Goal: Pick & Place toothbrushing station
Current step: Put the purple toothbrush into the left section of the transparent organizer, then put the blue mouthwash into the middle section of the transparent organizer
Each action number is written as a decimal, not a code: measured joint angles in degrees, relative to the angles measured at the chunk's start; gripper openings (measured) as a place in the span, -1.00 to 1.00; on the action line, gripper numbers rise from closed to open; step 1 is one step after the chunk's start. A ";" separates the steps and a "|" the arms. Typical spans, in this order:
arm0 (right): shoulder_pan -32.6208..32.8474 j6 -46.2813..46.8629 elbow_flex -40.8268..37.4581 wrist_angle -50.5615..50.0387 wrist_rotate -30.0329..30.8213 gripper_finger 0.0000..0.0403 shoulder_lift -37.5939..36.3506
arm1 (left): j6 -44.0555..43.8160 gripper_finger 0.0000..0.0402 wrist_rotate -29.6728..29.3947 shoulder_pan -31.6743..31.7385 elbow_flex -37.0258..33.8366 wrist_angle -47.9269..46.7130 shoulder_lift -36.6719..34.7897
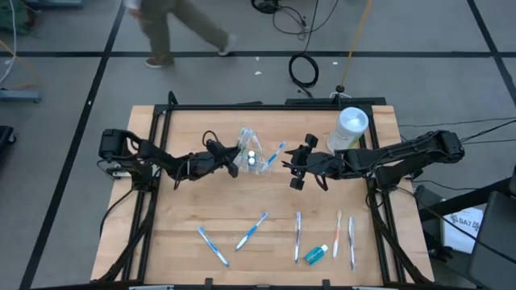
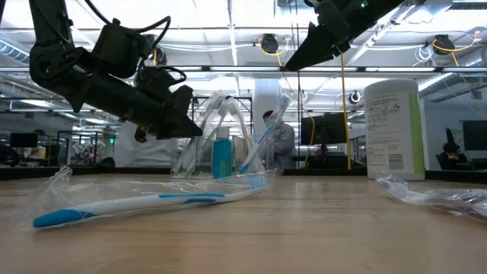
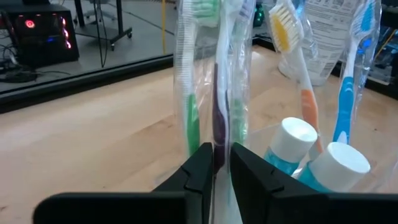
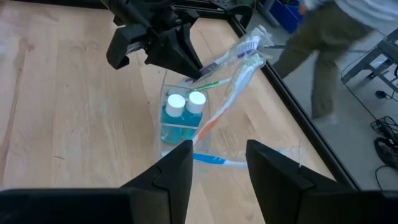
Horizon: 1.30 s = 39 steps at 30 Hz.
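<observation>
The clear toothbrushing station (image 1: 251,155) stands upright mid-table. It holds two blue bottles with white caps (image 4: 185,102) and several wrapped toothbrushes. It also shows in the low view (image 2: 217,152). My left gripper (image 1: 235,163) is at its left side, shut on one wrapped toothbrush with a purple handle (image 3: 219,118) that stands in the station. My right gripper (image 1: 296,169) hangs open and empty to the right of the station, above the table. Its fingers (image 4: 180,165) show with a wide gap between them. My left gripper pinches the purple toothbrush's wrapped handle (image 3: 220,152) between its two fingers, partway up the handle. The fingers come level from the table's left and lie across the handle. The brush stands nearly upright with its lower end in the station.
A white canister (image 1: 348,129) stands at the far right. Several wrapped toothbrushes (image 1: 251,231) and a small blue bottle (image 1: 315,255) lie near the front edge. One wrapped toothbrush (image 4: 214,160) leans out of the station to the right. A person (image 1: 173,28) walks beyond the far edge.
</observation>
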 joint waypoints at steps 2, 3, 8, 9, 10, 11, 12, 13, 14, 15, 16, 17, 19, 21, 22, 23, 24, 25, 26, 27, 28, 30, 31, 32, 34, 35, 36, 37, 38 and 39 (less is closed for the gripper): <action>0.00 0.34 0.00 0.01 0.00 -0.30 0.00 | -0.10 -0.69 0.05 0.00 0.00 0.31 -0.01; 0.00 0.38 0.00 0.01 0.00 -0.30 0.00 | -0.18 -0.67 0.08 -0.01 0.00 0.24 -0.21; 0.01 0.42 0.00 0.48 0.00 -0.30 0.00 | 1.56 -0.50 0.06 -0.37 0.00 0.26 -0.46; 0.00 0.42 0.00 0.52 0.00 -0.30 0.00 | 1.85 -0.46 -0.08 -0.39 0.00 0.31 -0.46; 0.00 0.42 0.00 0.52 0.00 -0.30 0.00 | 1.91 -0.41 -0.08 -0.44 0.00 0.32 -0.46; 0.00 0.42 0.00 0.52 0.00 -0.30 0.00 | 1.79 -0.36 -0.08 -0.42 0.00 0.30 -0.46; 0.00 0.43 0.00 0.52 -0.01 -0.30 0.00 | 1.69 -0.30 -0.14 -0.42 0.00 0.31 -0.46; 0.00 0.44 0.00 0.52 0.00 -0.30 0.00 | 1.77 -0.25 -0.23 -0.42 0.00 0.33 -0.46; 0.00 0.45 0.00 0.52 0.00 -0.30 0.00 | 2.03 -0.20 -0.24 -0.43 0.00 0.33 -0.46; 0.00 0.45 0.00 0.52 0.00 -0.30 0.00 | 2.50 -0.15 -0.24 -0.43 0.00 0.34 -0.46; 0.00 0.45 0.00 0.52 -0.02 -0.30 0.00 | 3.10 -0.11 -0.26 -0.42 0.00 0.40 -0.46; 0.00 0.45 0.00 0.54 -0.01 -0.30 0.00 | 3.42 -0.07 -0.26 -0.42 0.00 0.36 -0.61; 0.00 0.45 0.00 0.63 -0.01 -0.30 0.00 | 3.34 0.00 -0.26 -0.42 0.00 0.28 -1.44; 0.00 0.45 0.00 0.88 -0.01 -0.30 0.00 | 3.16 0.04 -0.06 -0.42 0.00 0.35 -2.60; 0.00 0.45 0.00 1.00 0.00 -0.30 0.00 | 3.13 0.06 0.17 -0.42 0.00 0.25 -3.33; 0.00 0.45 0.00 1.06 0.00 -0.30 0.00 | 3.14 0.06 0.18 -0.48 0.00 0.17 -4.30; 0.00 0.45 0.00 1.09 0.00 -0.30 0.00 | 3.25 0.06 0.18 -0.62 0.00 0.23 -5.40; 0.00 0.46 0.00 1.14 -0.02 -0.30 0.00 | 3.52 0.06 0.18 -0.82 0.00 0.31 -6.49; 0.00 0.47 0.00 1.27 0.00 -0.30 0.00 | 3.99 0.06 0.18 -1.10 0.00 0.23 -7.67; 0.00 0.47 0.00 1.55 0.00 -0.30 0.00 | 4.67 0.06 0.20 -1.45 0.00 -0.01 -8.86; 0.00 0.47 0.00 2.00 0.00 -0.30 0.00 | 5.51 0.06 0.22 -1.94 0.00 -0.10 -10.02; -0.01 0.42 0.00 3.48 0.02 -0.30 0.00 | 7.58 0.07 0.23 -2.97 0.00 0.08 -12.07; -0.04 0.40 0.00 4.38 0.04 -0.30 0.00 | 8.71 0.06 0.22 -3.53 0.00 -0.06 -13.07; -0.06 0.45 0.00 5.19 0.02 -0.30 0.00 | 9.50 0.06 0.23 -4.12 0.00 -0.10 -13.94; -0.07 0.18 0.00 6.54 0.02 -0.30 0.00 | 10.40 0.07 0.23 -5.14 0.00 0.14 -15.20; -0.07 -0.56 0.00 7.40 0.00 -0.30 0.02 | 10.62 0.06 0.22 -5.60 0.00 0.11 -15.58; -0.21 -1.58 0.00 8.53 -0.02 -0.30 0.04 | 10.74 0.07 0.26 -6.05 0.00 0.03 -15.84; -0.40 -2.32 0.00 9.49 -0.04 -0.30 0.04 | 10.73 0.07 0.27 -6.41 0.00 -0.02 -15.95; -0.48 -3.00 0.00 10.15 0.00 -0.30 0.02 | 10.70 0.06 0.26 -6.69 0.00 0.01 -16.00; -0.55 -4.51 0.00 10.69 0.00 -0.30 0.02 | 10.72 0.06 0.26 -6.98 0.00 -0.01 -16.00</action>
